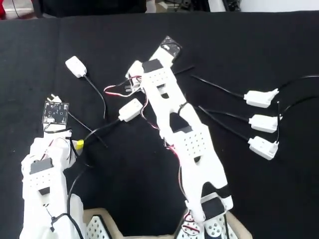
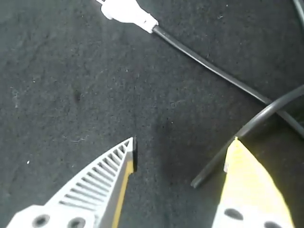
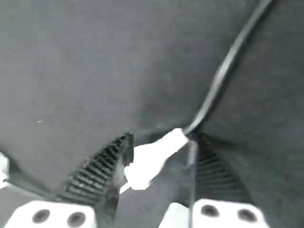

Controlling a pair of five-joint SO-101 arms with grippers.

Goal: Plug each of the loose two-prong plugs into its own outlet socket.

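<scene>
Three white outlet sockets (image 1: 259,98), (image 1: 263,122), (image 1: 262,147) lie in a column at the right on the black cloth, each with a black cable. My right gripper (image 3: 159,137) is closing on a white two-prong plug (image 3: 152,159), which sits slantwise between the fingers with its cable leading away; from above, that plug (image 1: 130,109) is left of centre. Another white socket (image 1: 76,66) lies far left at the back. A small plug (image 1: 52,98) (image 2: 128,14) lies just ahead of my left gripper (image 2: 184,142), which is open over bare cloth.
Black cables (image 2: 213,71) cross the cloth close to the left gripper's yellow finger (image 2: 247,175). The right arm (image 1: 189,139) stretches diagonally across the middle. Bare black cloth lies between the arm and the sockets, crossed by their thin cable ends.
</scene>
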